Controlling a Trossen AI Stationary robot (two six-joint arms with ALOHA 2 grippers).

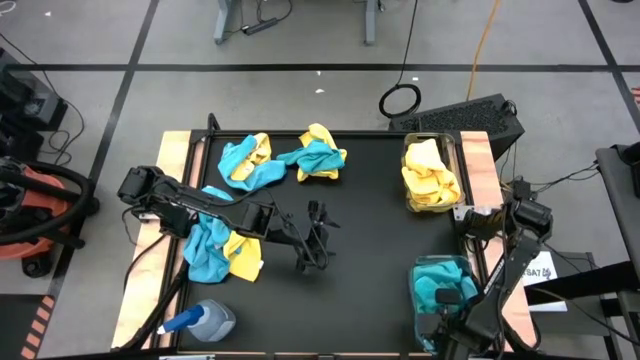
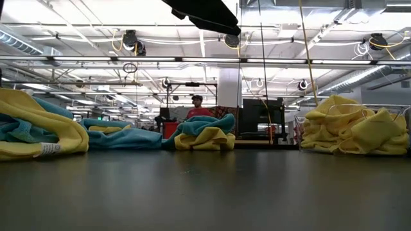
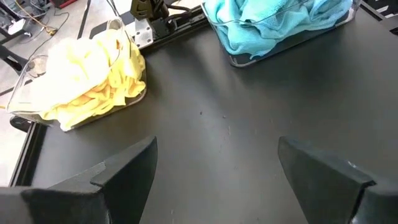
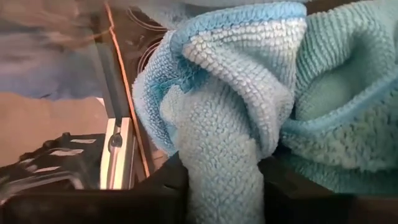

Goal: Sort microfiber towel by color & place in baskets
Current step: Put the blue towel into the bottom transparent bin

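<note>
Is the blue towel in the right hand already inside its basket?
Yes: the right hand holds the blue towel over other blue towels inside the near basket.

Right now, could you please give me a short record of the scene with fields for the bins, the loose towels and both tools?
yellow bin: clear basket at the table's far right, heaped with yellow towels
teal bin: clear basket at the near right, holding teal towels
loose towels: three mixed yellow-and-teal piles on the left half
left tool: open and empty, mid-table
right tool: over the teal bin, a teal towel between its fingers
other: spray bottle, near left
</note>
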